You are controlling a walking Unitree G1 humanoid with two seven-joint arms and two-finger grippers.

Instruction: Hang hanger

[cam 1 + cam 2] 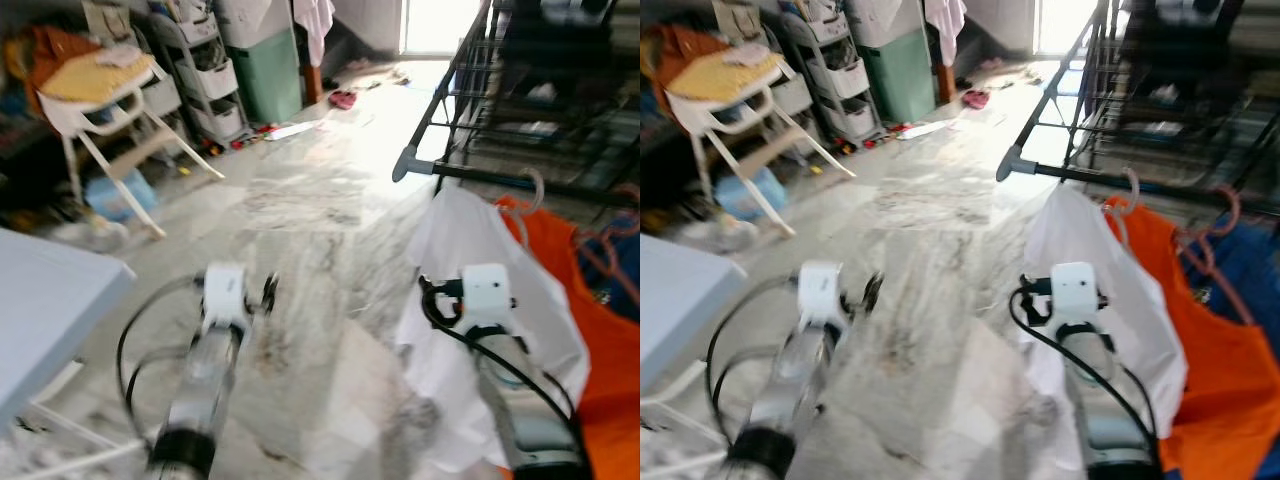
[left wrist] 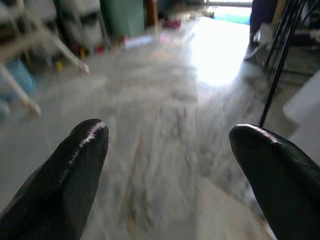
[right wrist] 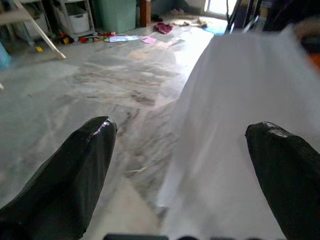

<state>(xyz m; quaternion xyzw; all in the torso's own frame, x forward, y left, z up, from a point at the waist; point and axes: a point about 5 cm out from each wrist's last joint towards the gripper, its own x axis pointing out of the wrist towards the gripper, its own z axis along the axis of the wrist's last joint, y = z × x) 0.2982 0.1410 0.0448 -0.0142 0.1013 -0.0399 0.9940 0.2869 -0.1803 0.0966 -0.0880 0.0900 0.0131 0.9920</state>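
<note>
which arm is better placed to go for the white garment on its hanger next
Right, probably. The right gripper is open and faces the white garment hanging by the orange one on the rack. The left gripper, also open, points at bare floor.

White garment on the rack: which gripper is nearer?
Right. The right gripper is open right at the white garment; the left gripper, also open, is off to its left over bare floor.

A green plastic cabinet (image 1: 268,72) stands at the far wall of a marble-tiled floor (image 1: 300,230). Left of the cabinet sit white drawer units (image 1: 205,70) and a white folding high chair (image 1: 110,100) draped with yellow cloth (image 1: 95,72).
</note>
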